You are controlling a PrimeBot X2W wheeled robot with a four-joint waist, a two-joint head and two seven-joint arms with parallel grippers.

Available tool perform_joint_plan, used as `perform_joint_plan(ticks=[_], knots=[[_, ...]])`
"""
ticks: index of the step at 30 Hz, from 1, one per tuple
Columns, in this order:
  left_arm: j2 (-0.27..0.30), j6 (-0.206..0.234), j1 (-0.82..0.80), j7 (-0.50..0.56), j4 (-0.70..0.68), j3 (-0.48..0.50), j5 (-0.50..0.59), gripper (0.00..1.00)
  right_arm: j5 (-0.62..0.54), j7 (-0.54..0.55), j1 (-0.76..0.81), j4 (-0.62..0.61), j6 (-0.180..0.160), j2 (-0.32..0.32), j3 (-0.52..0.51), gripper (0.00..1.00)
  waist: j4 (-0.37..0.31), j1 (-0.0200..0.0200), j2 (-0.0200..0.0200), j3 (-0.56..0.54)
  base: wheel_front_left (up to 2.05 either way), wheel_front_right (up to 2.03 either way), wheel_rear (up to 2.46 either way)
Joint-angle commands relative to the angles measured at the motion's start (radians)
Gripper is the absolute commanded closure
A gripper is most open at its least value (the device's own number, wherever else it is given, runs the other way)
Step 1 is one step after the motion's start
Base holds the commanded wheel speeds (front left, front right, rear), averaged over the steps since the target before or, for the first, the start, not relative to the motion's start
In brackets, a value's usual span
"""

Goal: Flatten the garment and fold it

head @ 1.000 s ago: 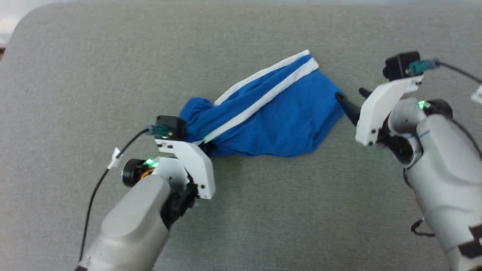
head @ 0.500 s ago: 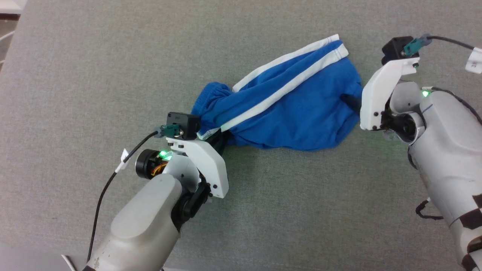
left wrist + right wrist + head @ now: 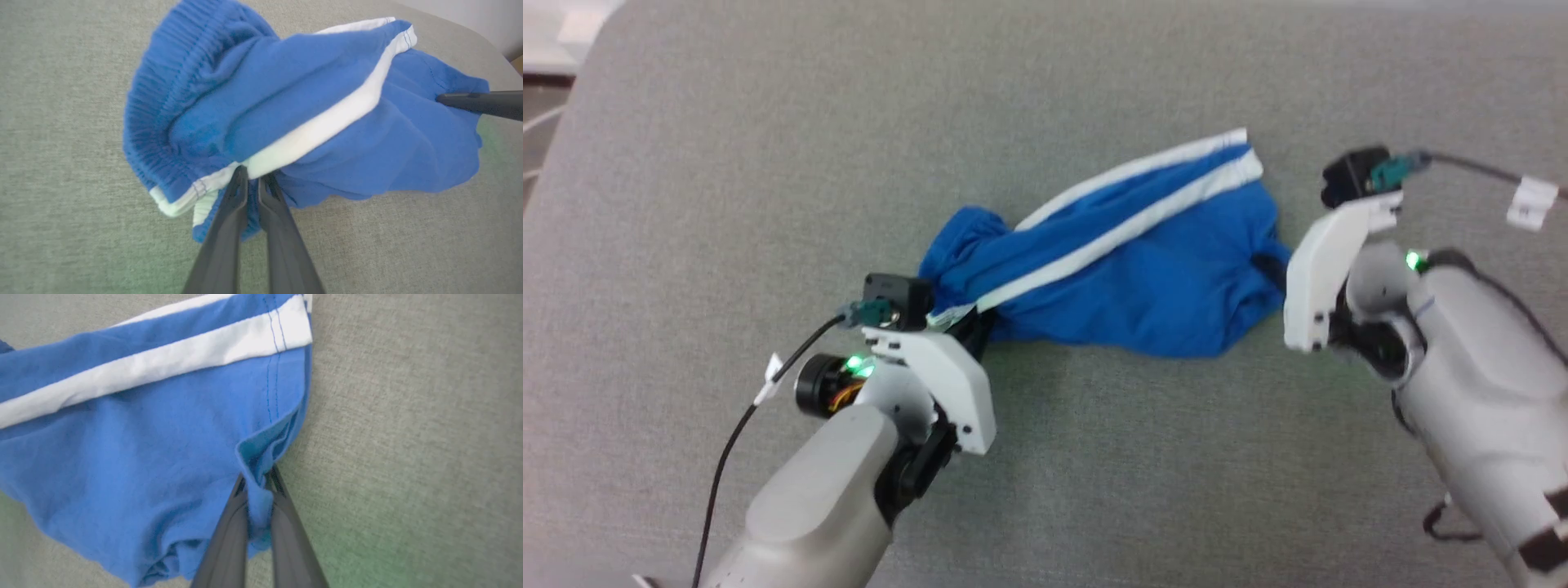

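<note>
Shorts [image 3: 1127,269]: bunched mid-table, strung between both grippers.
Left gripper [image 3: 253,181]: pinching the waistband end.
Right gripper [image 3: 258,486]: pinching a hem fold.
Hidden: second leg, under folds.
Table [image 3: 1094,474]: grey cloth stretches wide all round; rounded corner far left.

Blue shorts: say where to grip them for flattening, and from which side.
Grip the two ends: the gathered waistband corner by the white stripe, from the left, where the left pincer is shut, and the folded hem, from the right, in the right pincer. The shorts lie bunched lengthwise between.
</note>
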Motion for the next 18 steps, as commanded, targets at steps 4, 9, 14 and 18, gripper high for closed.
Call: perform_joint_plan(ticks=[4,9,14,18], knots=[[0.038,0.008,0.056,0.009,-0.035,-0.002,-0.003,1.00,0.036,-0.060,0.123,-0.112,-0.001,-0.053,0.039,1.00,-0.051,-0.0001,0.0000,-0.080,0.00,0.00,0.00],[0.077,0.026,0.126,0.040,-0.081,-0.011,-0.014,1.00,0.050,-0.120,0.300,-0.232,-0.001,-0.095,0.022,1.00,-0.104,-0.0001,0.0000,-0.116,0.00,0.00,0.00],[0.091,0.040,0.185,0.059,-0.107,-0.026,-0.023,1.00,0.058,-0.173,0.481,-0.305,-0.001,-0.066,-0.059,1.00,-0.145,-0.0001,0.0000,-0.137,0.00,0.00,0.00],[0.101,0.054,0.228,0.065,-0.116,-0.024,-0.038,1.00,0.030,-0.196,0.591,-0.339,-0.001,-0.018,-0.121,0.56,-0.166,-0.0001,0.0000,-0.150,0.00,0.00,0.00]])
